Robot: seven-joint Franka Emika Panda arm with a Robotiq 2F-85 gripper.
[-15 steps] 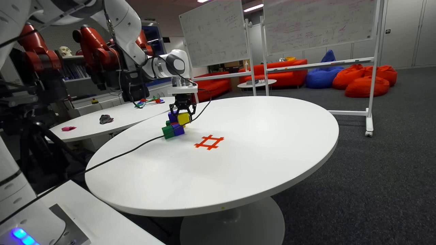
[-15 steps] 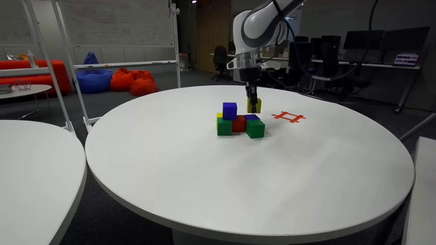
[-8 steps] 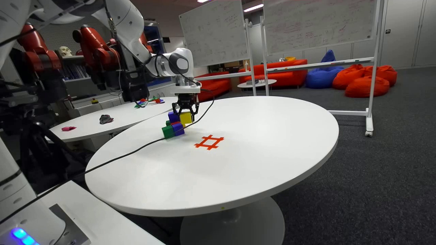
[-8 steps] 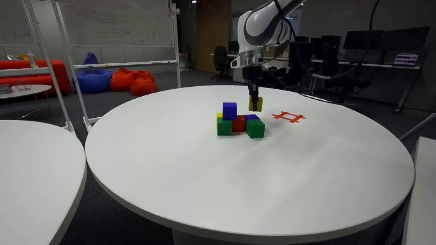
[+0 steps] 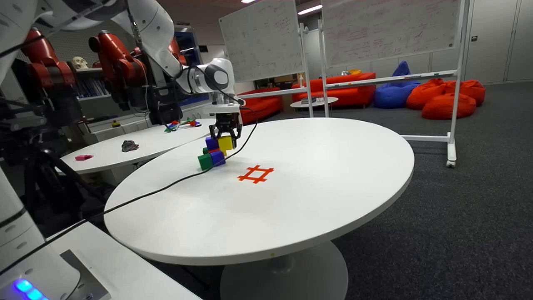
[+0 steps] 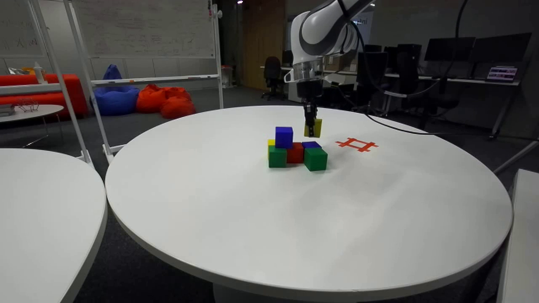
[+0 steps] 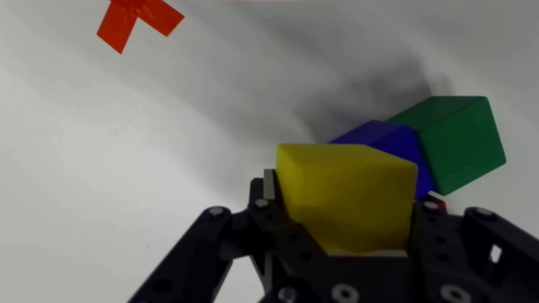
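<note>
Yellow block [image 7: 347, 198] is hanging above a round white table [image 5: 333, 166], well inside its thick, smooth rim [image 5: 250, 260]. Its faces are looking flat and matte, its corners softly rounded. The black gripper [image 7: 343, 192] is clamping it, the jaws standing parted by just the block's width and pressing on two opposite sides. Near it on the table, a lower blue block [image 7: 391, 141] is butting against a green block [image 7: 463, 147], one face of which is showing faint grain, and a red block [image 6: 295, 153] is sitting just beside them, these similar cubes forming a tight cluster. In an exterior view, a second yellow block [image 6: 271, 144] is peeking from behind a second green block [image 6: 277, 157], and an upper blue block [image 6: 284, 137] is standing one level higher; I cannot tell which cube is bearing it. Strips of orange-red tape [image 6: 353, 147] are crossing into a flat, hollow square near the cluster. Past this outline, white surface is spreading toward the rim, giving broad room for moving. The cluster side is offering less, with straight cube edges crowding close to the held block.
</note>
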